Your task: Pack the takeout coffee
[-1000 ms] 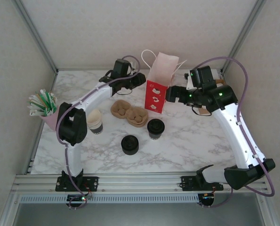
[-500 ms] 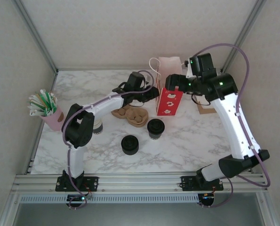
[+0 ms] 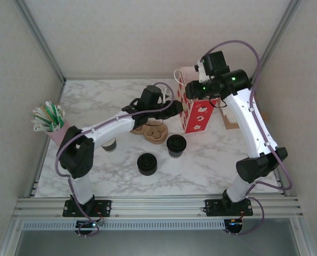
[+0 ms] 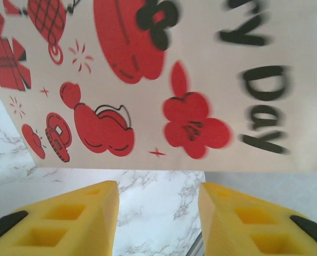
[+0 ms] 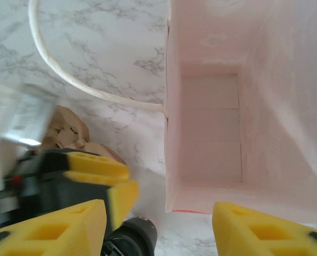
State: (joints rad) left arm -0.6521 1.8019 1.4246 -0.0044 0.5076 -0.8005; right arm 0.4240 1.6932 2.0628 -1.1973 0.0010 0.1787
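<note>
Top external view recorded the takeout coffee [image 3: 176,145] standing lidded on the counter [image 3: 217,160] at frame centre, not yet packed, just below the red bag [image 3: 199,112]. Left hand [image 3: 176,108], fingers apart, faced the bag's side. Right hand [image 3: 191,92], likewise apart, hovered over its mouth. Grasping and bagging were judged outstanding.

Bright, even light; wrist views somewhat blurred.

Place: looked like a robotics lab cell | aluminium rail frame [image 3: 158,205] and plain white panels [image 3: 147,37] enclosed marble-patterned table [image 3: 211,160]
</note>
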